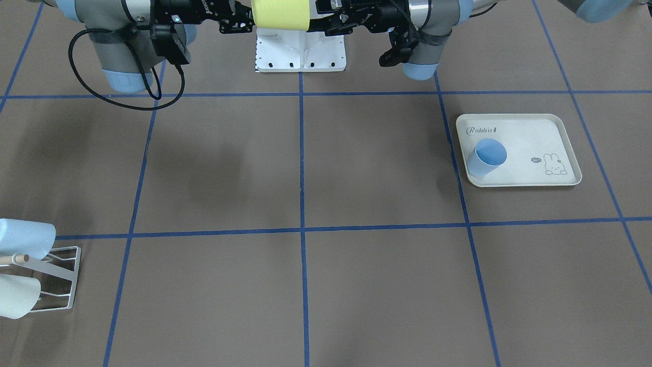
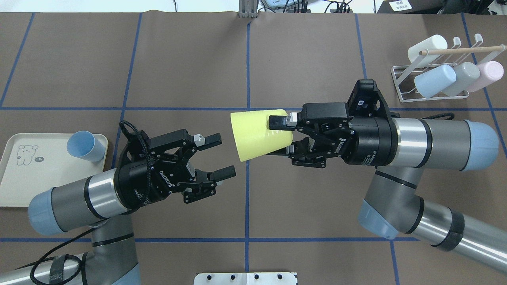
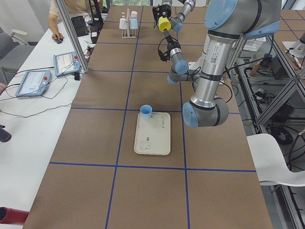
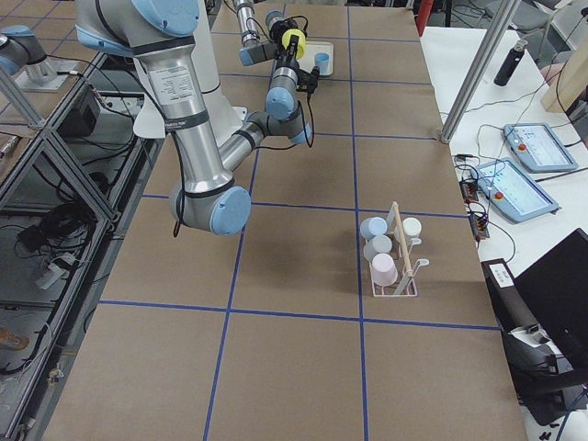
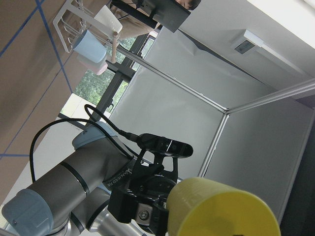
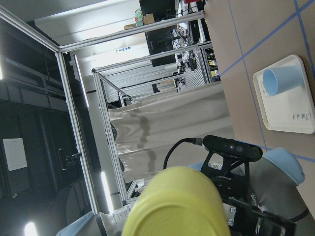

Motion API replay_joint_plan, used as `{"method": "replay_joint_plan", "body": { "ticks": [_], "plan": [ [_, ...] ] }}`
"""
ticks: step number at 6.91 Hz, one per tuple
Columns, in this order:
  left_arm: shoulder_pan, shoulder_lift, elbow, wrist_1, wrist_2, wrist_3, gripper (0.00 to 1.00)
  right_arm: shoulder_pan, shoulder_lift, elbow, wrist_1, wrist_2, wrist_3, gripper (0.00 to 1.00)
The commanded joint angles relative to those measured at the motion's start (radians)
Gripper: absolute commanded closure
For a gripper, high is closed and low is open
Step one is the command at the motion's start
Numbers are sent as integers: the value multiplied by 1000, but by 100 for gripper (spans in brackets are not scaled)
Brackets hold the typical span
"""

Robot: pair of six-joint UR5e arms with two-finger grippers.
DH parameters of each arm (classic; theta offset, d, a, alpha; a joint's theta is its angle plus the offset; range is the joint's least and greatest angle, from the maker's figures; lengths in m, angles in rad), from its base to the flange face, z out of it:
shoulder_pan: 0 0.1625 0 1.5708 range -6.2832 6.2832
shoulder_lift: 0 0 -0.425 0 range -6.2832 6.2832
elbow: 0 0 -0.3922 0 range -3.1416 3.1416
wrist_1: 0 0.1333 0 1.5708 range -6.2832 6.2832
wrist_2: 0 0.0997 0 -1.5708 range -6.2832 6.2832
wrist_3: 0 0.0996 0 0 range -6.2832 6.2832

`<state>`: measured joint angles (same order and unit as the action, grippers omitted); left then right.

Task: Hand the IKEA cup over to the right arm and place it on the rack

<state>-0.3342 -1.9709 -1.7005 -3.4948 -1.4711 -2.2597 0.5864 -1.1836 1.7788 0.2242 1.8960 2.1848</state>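
The brown paper-covered table (image 2: 317, 59) carries a white wire rack with a wooden peg (image 2: 455, 50) at its far right. The yellow plastic cup (image 2: 257, 134) hangs sideways in mid-air, clamped by the right gripper (image 2: 282, 135). The left gripper (image 2: 222, 155) gapes wide just beside the cup, not touching it.

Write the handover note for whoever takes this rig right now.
The left gripper is open and empty, jaws apart from the cup.
The right gripper is shut on the yellow cup, held on its side above mid-table.
The rack stands at the far right of the table with four cups on it.
The tray is at the left with a blue cup on it.
Done: the transfer to the right arm.
Left: carry the yellow cup to the rack and place it.
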Motion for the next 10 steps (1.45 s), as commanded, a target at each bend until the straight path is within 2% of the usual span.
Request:
{"method": "replay_joint_plan", "body": {
  "ticks": [1,2,4,5,6,7,10],
  "plan": [
    [-49,26,2,2,-3,0,17,123,-49,-47,-5,0,-40,100],
    [-54,26,1,3,-5,0,17,194,-121,-64,-15,3,-147,100],
    [-54,24,-1,5,-3,0,17,353,-172,-206,-41,46,-331,100],
    [-52,24,2,7,-3,0,17,451,-168,-216,-166,137,-406,100],
    [-52,24,7,7,-3,0,17,592,-169,-217,-309,281,-562,100],
    [-52,26,9,7,-3,0,17,690,-142,-213,-498,361,-735,100],
    [-51,24,10,20,-3,0,17,797,-26,-219,-1095,356,-1385,100]
  ]
}}
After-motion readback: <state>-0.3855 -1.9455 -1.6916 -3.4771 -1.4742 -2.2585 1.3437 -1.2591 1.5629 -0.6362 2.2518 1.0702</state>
